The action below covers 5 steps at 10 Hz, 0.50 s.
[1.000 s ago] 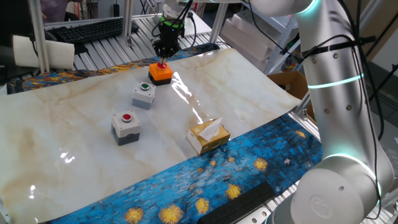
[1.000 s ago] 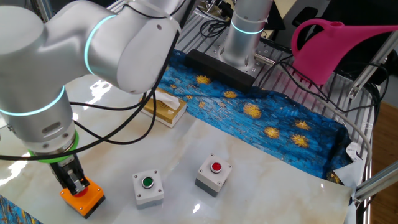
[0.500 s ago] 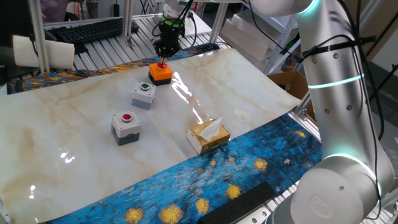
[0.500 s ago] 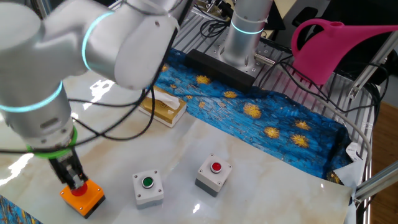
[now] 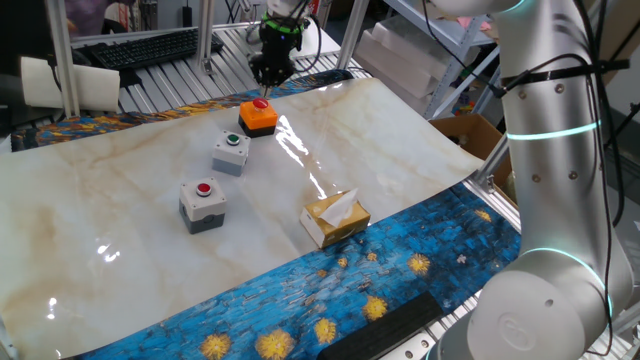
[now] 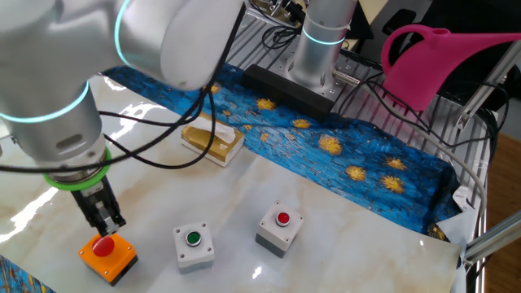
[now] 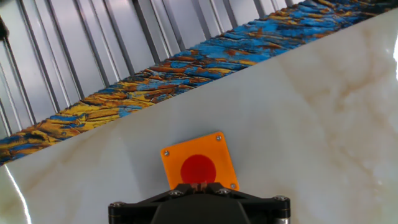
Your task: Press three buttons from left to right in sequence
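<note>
hovering just above the orange box [image 6: 107, 253] with its red button [image 5: 261, 103], the gripper [image 6: 107, 226] was clenched shut on nothing. the 3 boxes sat in a row on the marble sheet [image 5: 400, 150], orange beside the green-button box [image 5: 230, 152], then the grey red-button box [image 5: 202, 204].

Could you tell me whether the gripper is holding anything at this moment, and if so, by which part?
Nothing is held: the gripper hangs shut, just above the orange button box.
</note>
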### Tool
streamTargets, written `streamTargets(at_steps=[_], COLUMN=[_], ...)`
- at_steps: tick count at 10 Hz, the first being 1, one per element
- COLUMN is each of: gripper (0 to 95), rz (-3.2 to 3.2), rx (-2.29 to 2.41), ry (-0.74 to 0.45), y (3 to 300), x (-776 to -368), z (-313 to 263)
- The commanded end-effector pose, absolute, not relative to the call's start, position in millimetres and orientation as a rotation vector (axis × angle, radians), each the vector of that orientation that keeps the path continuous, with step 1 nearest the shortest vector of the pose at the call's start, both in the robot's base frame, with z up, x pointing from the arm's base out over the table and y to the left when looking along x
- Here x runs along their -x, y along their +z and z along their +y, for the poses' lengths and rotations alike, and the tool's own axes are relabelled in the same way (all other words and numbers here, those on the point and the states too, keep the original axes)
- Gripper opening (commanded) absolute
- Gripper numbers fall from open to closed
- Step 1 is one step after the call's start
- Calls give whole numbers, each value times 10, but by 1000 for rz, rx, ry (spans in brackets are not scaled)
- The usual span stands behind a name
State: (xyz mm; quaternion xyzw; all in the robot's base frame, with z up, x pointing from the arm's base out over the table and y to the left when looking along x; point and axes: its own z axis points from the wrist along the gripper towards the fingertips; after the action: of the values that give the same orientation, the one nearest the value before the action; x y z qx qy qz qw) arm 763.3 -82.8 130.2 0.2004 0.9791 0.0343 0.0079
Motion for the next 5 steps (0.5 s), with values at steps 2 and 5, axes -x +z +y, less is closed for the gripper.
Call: streamTargets(at_steps=[2, 5], gripper=[0, 0], rz=[3052, 3042], rx=[-750, -790], ry=[160, 172], y=[1341, 1341], x=[-7576, -7576], z=[-766, -766])
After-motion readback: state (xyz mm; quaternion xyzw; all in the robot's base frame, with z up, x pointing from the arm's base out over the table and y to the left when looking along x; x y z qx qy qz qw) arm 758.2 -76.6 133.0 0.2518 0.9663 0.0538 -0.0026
